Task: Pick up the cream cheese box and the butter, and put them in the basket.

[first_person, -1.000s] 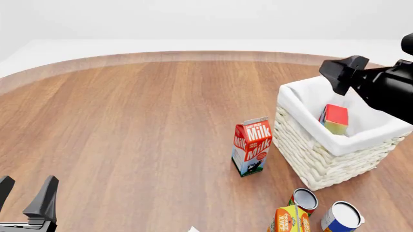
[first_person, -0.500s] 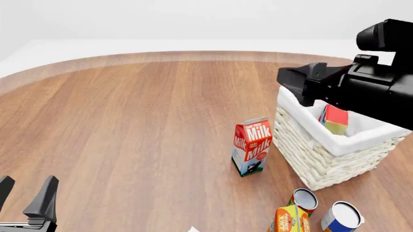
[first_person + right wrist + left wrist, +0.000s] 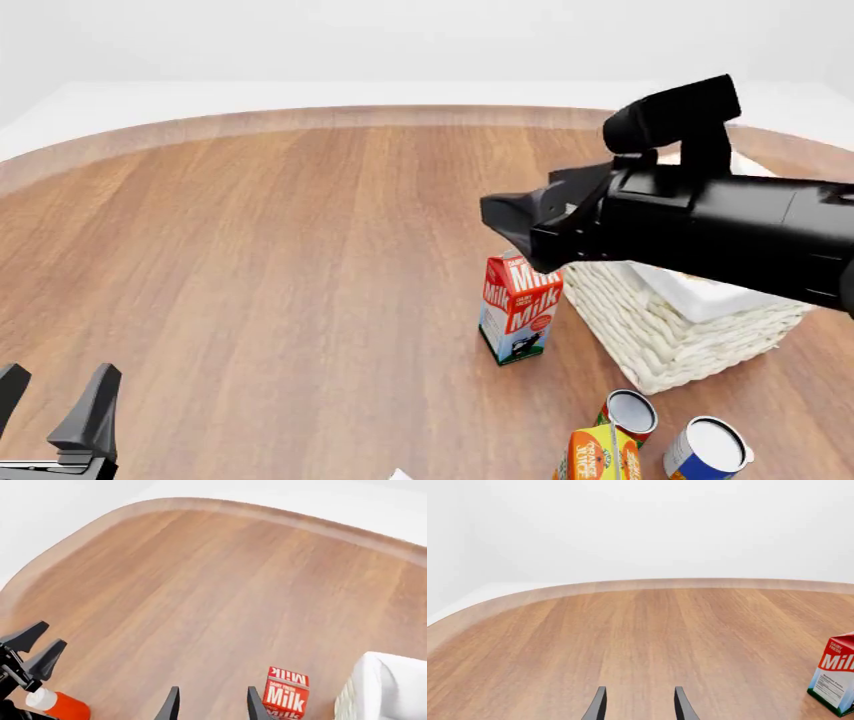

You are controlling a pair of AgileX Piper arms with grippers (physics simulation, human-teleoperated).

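Front view: right arm [image 3: 721, 225] spans the right-centre of the frame, its black body covering most of the basket [image 3: 681, 335]; only the basket's woven front wall and a strip of white lining show at centre-right. Butter and cream cheese box aren't visible in any view, so I can't give their long axis or heading; the arm hides the basket interior. Right pincer [image 3: 210, 702]: fingers spread with an open gap, nothing between them, hanging above the bench [image 3: 267, 250] with the Milk carton [image 3: 283, 697] just beside one fingertip in the right wrist view. The Milk carton [image 3: 521, 310] stands upright at frame centre in the front view, just left of the basket, not touching as far as I can tell. Left pincer [image 3: 54, 415] sits at the lower left corner of the front view, fingers spread, empty; the left wrist view shows the same gap [image 3: 637, 705] over bare wood. Lower right of the front view: two round tin cans [image 3: 707, 450] and an orange-yellow carton [image 3: 597, 455], close together, in front of the basket. The right wrist view also shows a red bottle with a white cap [image 3: 57, 705] at lower left, next to the left pincer.
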